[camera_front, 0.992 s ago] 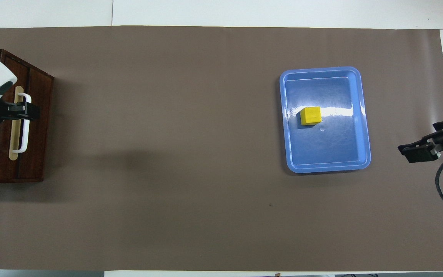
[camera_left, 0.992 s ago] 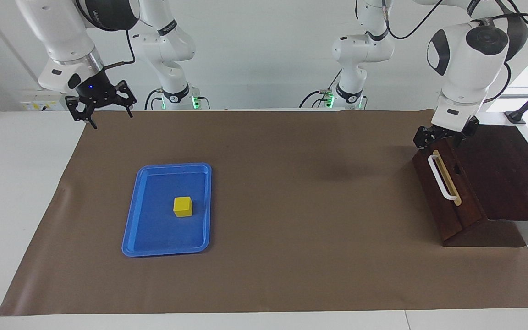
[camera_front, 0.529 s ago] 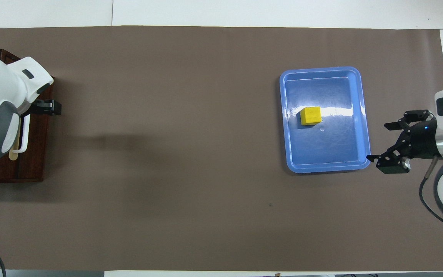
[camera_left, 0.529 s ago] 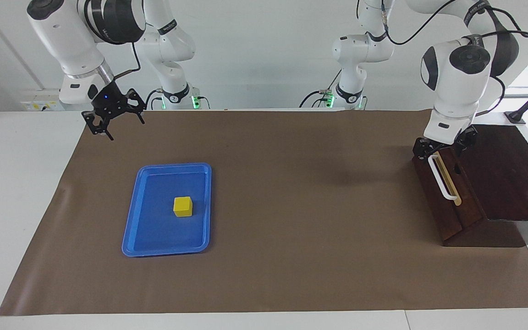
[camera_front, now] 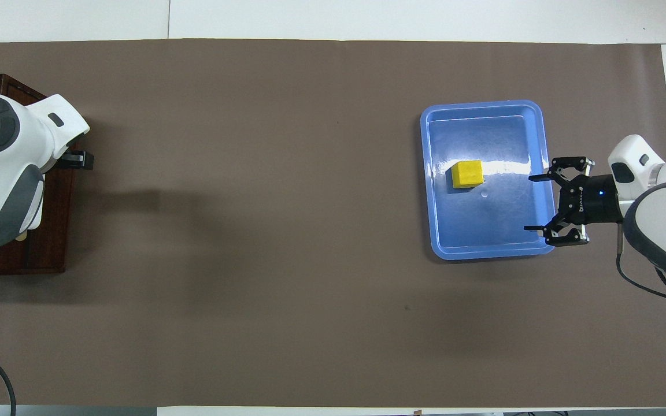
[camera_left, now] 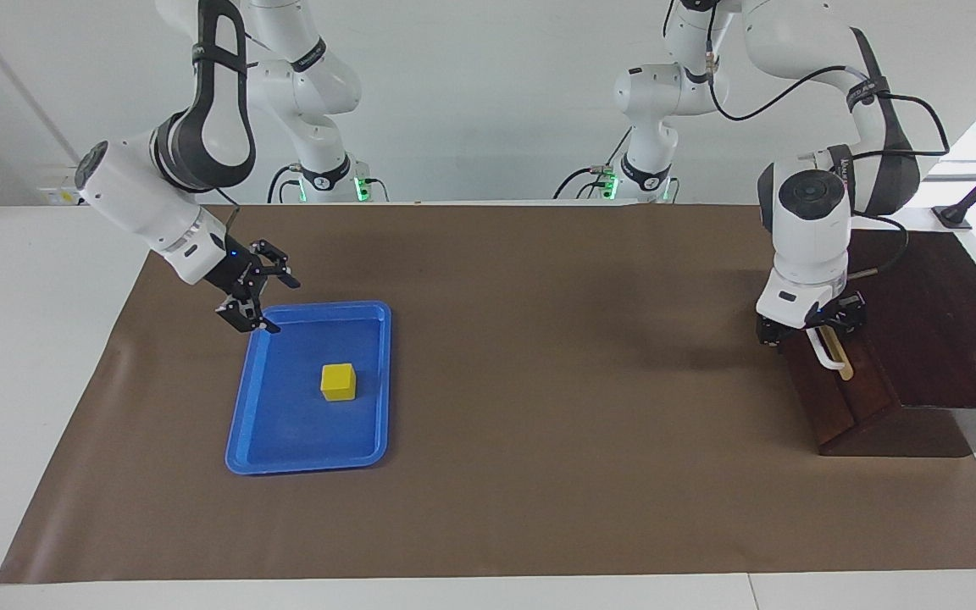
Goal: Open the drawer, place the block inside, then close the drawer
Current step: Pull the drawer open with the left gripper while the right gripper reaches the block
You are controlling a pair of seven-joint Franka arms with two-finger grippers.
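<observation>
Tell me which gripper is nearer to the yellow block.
Right. The right gripper hangs open over the blue tray's rim, close to the block. The left gripper is at the drawer's handle, at the left arm's end of the table.

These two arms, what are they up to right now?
The left gripper is down at the white handle of the drawer, which looks shut, at the left arm's end of the table. The right gripper, fingers open, hangs over the edge of the blue tray nearest the right arm's end of the table. The yellow block sits in the tray, untouched.
</observation>
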